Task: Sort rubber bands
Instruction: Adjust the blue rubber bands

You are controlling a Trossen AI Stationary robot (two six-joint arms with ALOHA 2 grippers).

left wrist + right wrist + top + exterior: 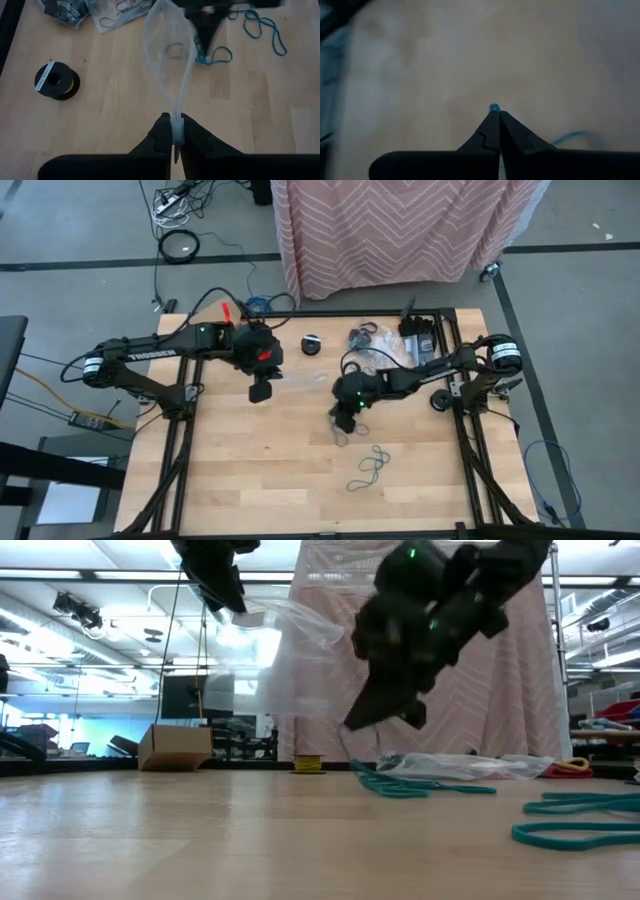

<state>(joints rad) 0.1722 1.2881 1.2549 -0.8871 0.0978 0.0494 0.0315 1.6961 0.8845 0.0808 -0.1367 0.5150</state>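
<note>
table [250, 480]: bare light wood | clear plastic bag [167, 45]: held up, hanging open | black spool [56, 81]: lain flat, yellow-edged | cardboard box [175, 748]: seen on table | pink patterned cloth [400, 225]: draped behind table

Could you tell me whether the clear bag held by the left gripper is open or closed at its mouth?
Open. The left gripper pinches one edge of the clear bag, whose mouth spreads into a loop above the table.

Teal rubber bands [575, 820] lie on the wooden counter [200, 840]. The right tool [375, 720] hangs just above it, beside a clear bag [290, 660].
</note>
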